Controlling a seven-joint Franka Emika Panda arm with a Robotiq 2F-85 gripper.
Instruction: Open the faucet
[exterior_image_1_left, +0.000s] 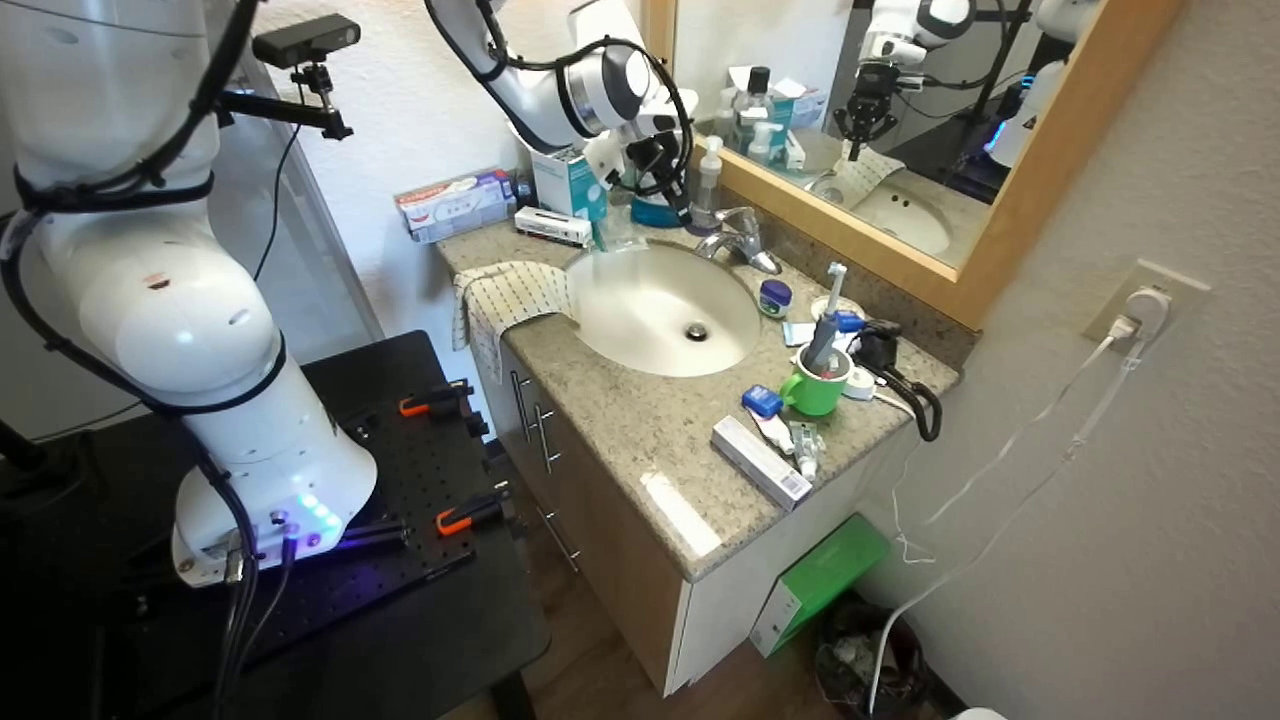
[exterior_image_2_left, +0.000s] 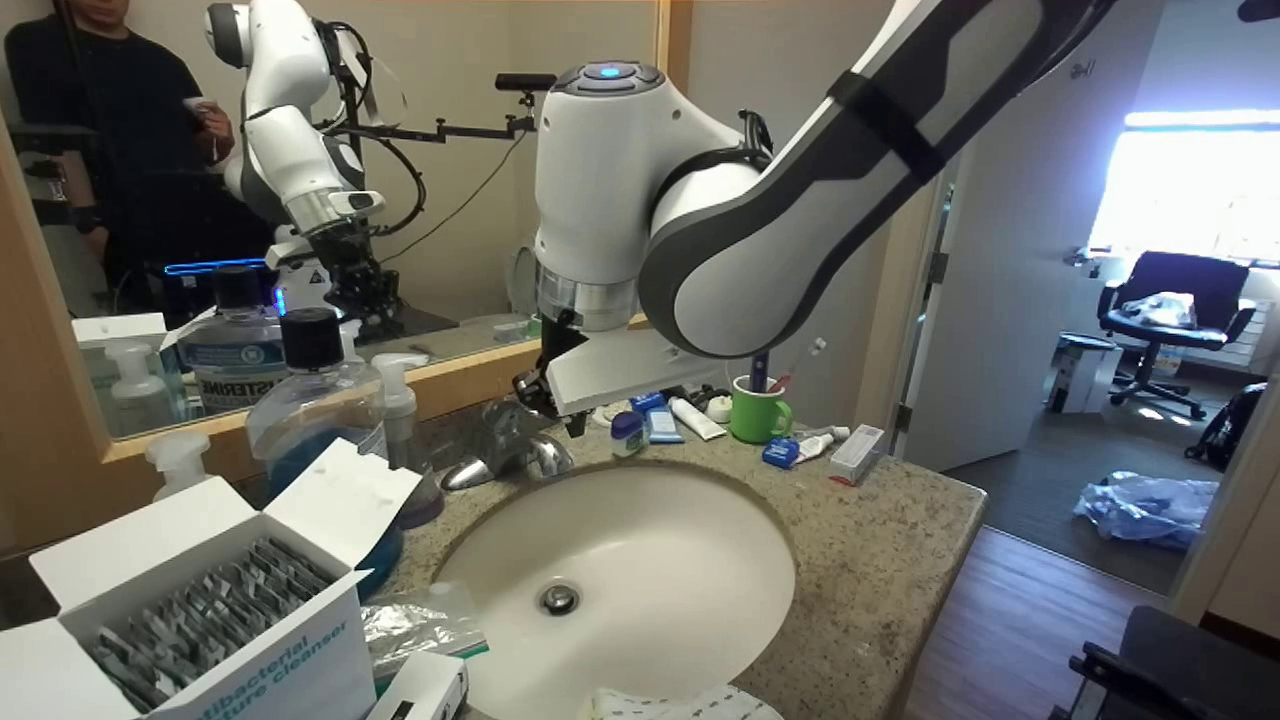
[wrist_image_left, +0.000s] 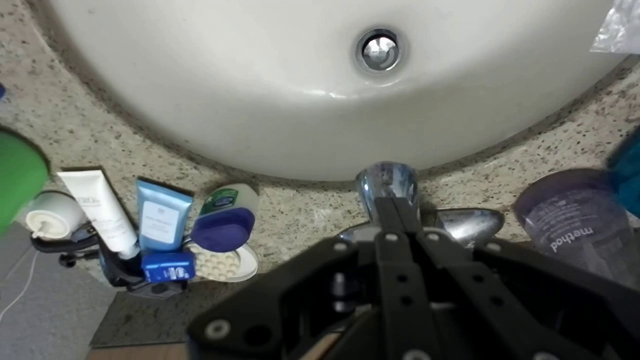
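The chrome faucet (exterior_image_1_left: 740, 238) stands at the back rim of the round white basin (exterior_image_2_left: 690, 560), below the mirror. In the wrist view the faucet's spout (wrist_image_left: 387, 180) points toward the drain, and a low handle (wrist_image_left: 470, 222) shows to its right. My gripper (wrist_image_left: 398, 200) is shut, its fingertips pressed together with nothing between them. From the wrist the fingertips overlap the spout's near part and hide the middle of the faucet; whether they touch it I cannot tell. In an exterior view the gripper (exterior_image_2_left: 572, 425) points down beside the faucet (exterior_image_2_left: 505, 440).
A clear soap bottle (wrist_image_left: 575, 220) and a blue mouthwash bottle (exterior_image_2_left: 315, 400) flank the faucet on one side. On its other side are a purple-lidded jar (wrist_image_left: 222, 225) and a green mug (exterior_image_1_left: 815, 390). The wood-framed mirror (exterior_image_1_left: 970, 250) rises behind. An opened box (exterior_image_2_left: 290, 600) stands by the basin.
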